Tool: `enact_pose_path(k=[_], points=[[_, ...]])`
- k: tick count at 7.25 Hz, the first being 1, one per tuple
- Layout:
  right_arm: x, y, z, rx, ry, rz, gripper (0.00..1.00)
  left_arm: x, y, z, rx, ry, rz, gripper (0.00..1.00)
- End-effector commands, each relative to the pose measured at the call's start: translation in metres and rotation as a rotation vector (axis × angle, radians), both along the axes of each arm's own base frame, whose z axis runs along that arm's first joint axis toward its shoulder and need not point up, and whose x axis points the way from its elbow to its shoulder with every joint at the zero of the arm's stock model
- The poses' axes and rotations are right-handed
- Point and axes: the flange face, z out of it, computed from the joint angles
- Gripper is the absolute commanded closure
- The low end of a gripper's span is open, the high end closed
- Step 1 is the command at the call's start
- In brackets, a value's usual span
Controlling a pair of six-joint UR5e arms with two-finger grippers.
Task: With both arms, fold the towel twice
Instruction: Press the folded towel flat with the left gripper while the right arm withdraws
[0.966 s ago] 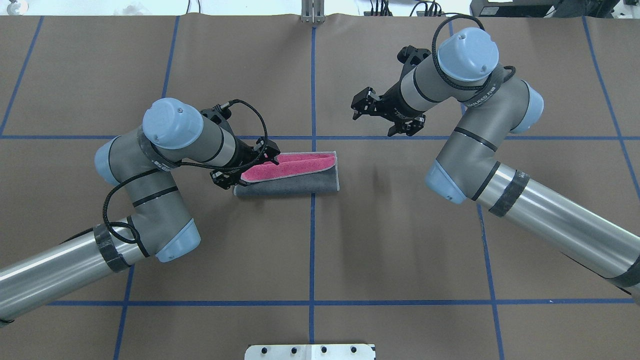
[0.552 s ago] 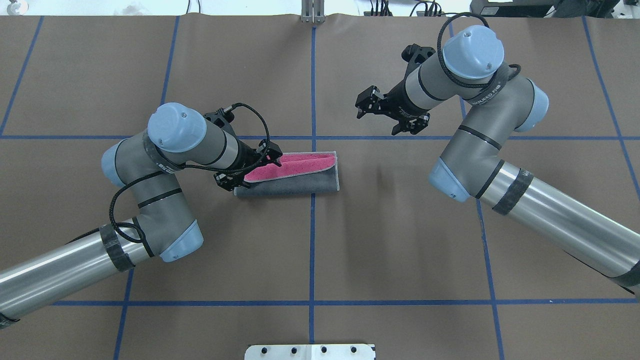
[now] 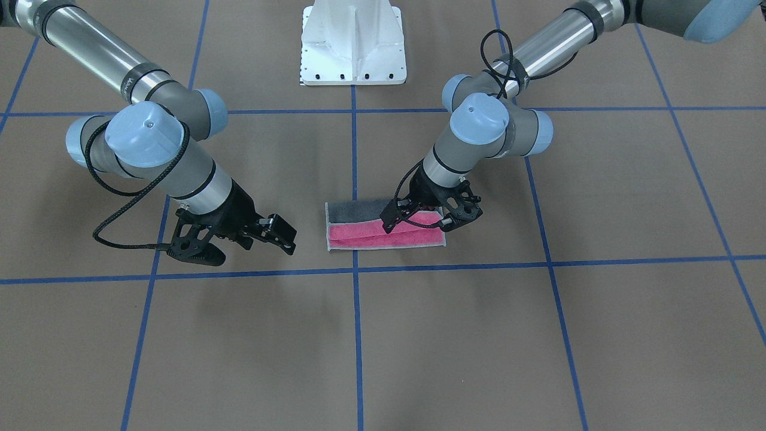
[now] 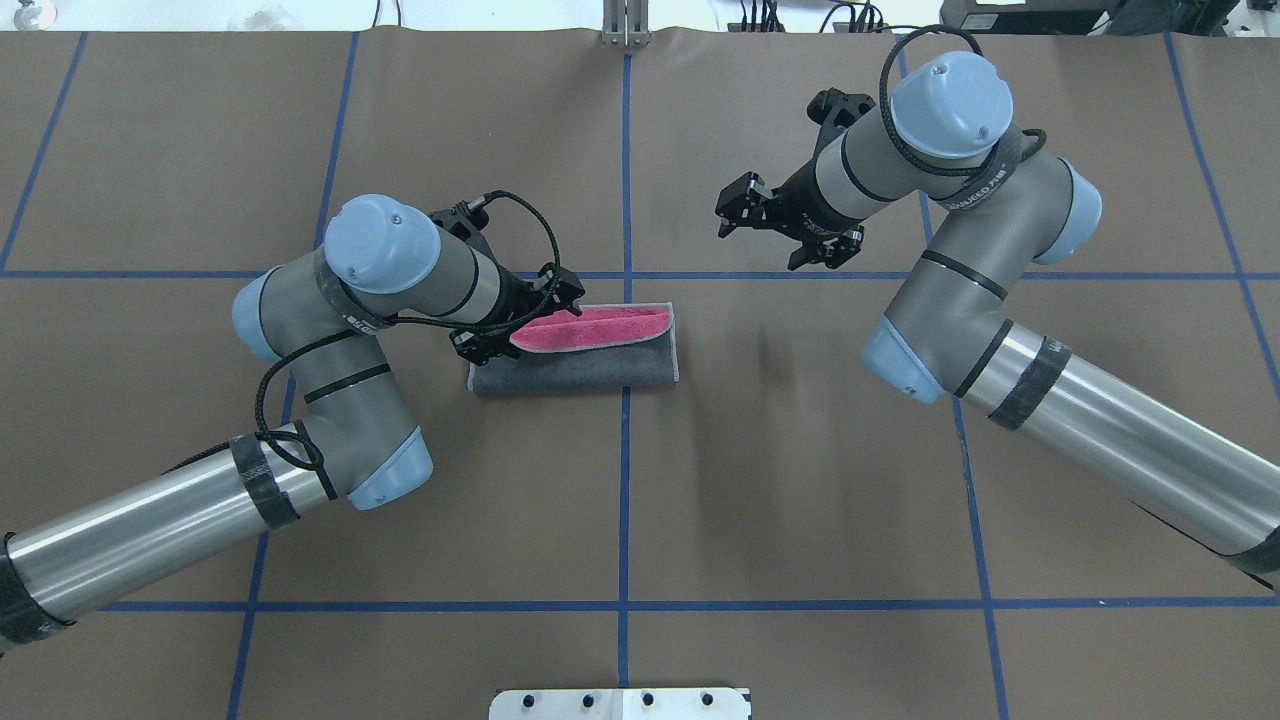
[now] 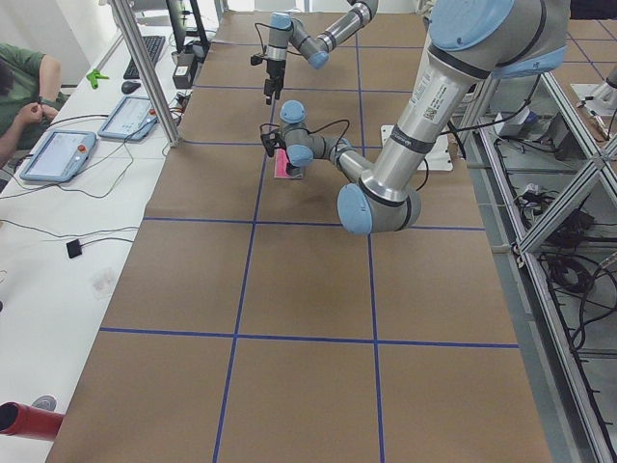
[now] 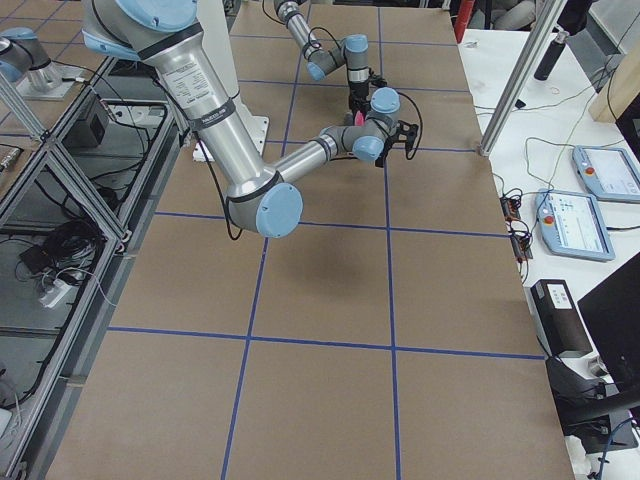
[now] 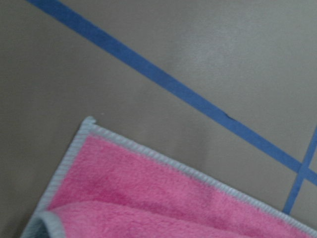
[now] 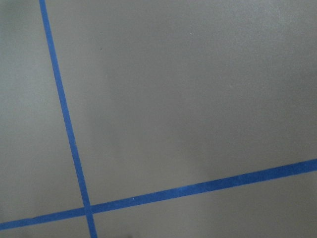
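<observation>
Left gripper (image 4: 520, 320) first: from my console its jaws read as spread. One finger sits on each side of the pink top layer at the towel's (image 4: 580, 365) end on the robot's left. I cannot make out a pad pressing into the cloth. The right gripper (image 4: 765, 240) is released too, jaws wide, hanging over bare cover well apart from the towel.

Working down by size, I have the table (image 4: 800, 480) under a brown cover, ruled into squares by blue tape (image 4: 625, 500). The right arm (image 4: 1130, 440) reaches in from the robot's right, elbow bent and wrist angled toward the centre line. The left arm (image 4: 140, 540) comes in low from the other side and bends down onto the towel. The white base (image 3: 353, 42) stands at the robot's edge of the table.

I see the towel lying flat as a long narrow strip, just on the robot's side of the far cross line. It straddles the centre line, with most of it on the robot's left. A grey band runs along the edge nearest the robot. The far half is pink, with a lengthwise crease and light grey edging.

On the left wrist feed I get a pink corner (image 7: 148, 198) with its stitched border. The right wrist feed gives me only brown cover and crossing tape.
</observation>
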Motion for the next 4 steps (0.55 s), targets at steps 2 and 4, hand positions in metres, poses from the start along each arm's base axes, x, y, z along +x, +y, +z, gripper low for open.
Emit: enact_pose_path(k=[2,4], points=[[0.001,-0.001,0.000,0.002,0.001,0.000,0.01,-0.003,-0.027,0.009,0.011,0.007,-0.038,0.00],[0.001,-0.001,-0.001,0.003,-0.001,0.000,0.01,-0.001,-0.052,-0.007,0.014,0.006,-0.061,0.00]])
